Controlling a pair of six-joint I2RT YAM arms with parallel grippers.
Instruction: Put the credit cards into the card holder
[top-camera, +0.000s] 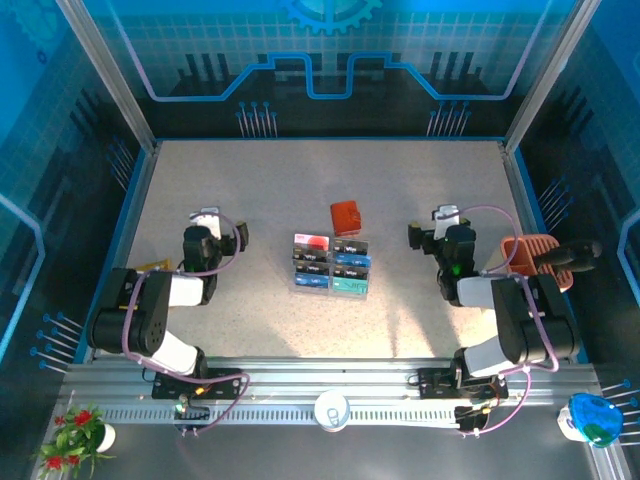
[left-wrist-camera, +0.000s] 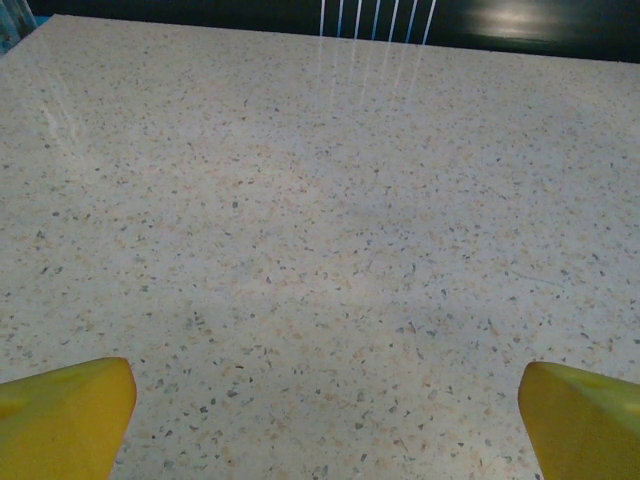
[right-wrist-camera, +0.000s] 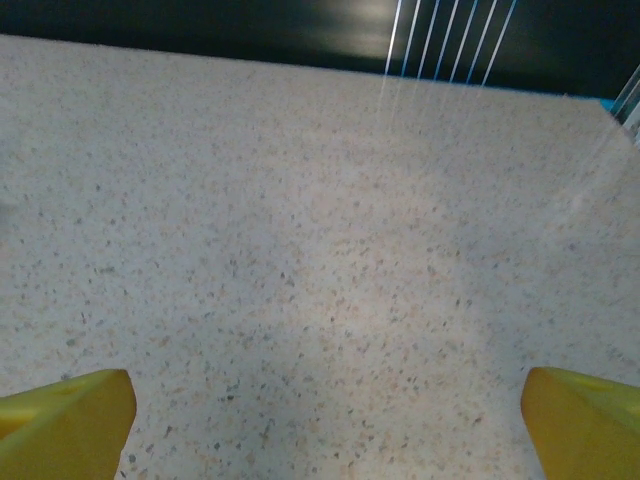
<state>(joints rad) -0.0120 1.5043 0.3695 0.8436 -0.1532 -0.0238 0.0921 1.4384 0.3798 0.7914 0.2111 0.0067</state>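
Several credit cards (top-camera: 331, 265) lie in two short columns at the middle of the table, with dark, blue, teal and pink-red faces. Just behind them sits the card holder (top-camera: 347, 216), a small red-orange wallet, folded shut. My left gripper (top-camera: 205, 218) is moving in the air left of the cards, well apart from them. In the left wrist view it (left-wrist-camera: 325, 420) is open, its yellow fingertips (left-wrist-camera: 65, 415) wide apart over bare speckled tabletop. My right gripper (top-camera: 445, 220) is moving in the air to the right of the cards. It (right-wrist-camera: 328, 425) is open too, with nothing between its yellow fingertips (right-wrist-camera: 585, 425).
A terracotta slotted bin (top-camera: 537, 255) stands at the table's right edge beside the right arm. A white cup (top-camera: 331, 410), a small plant (top-camera: 78, 428) and a blue object (top-camera: 592, 420) sit on the rail in front. Blue walls enclose the table.
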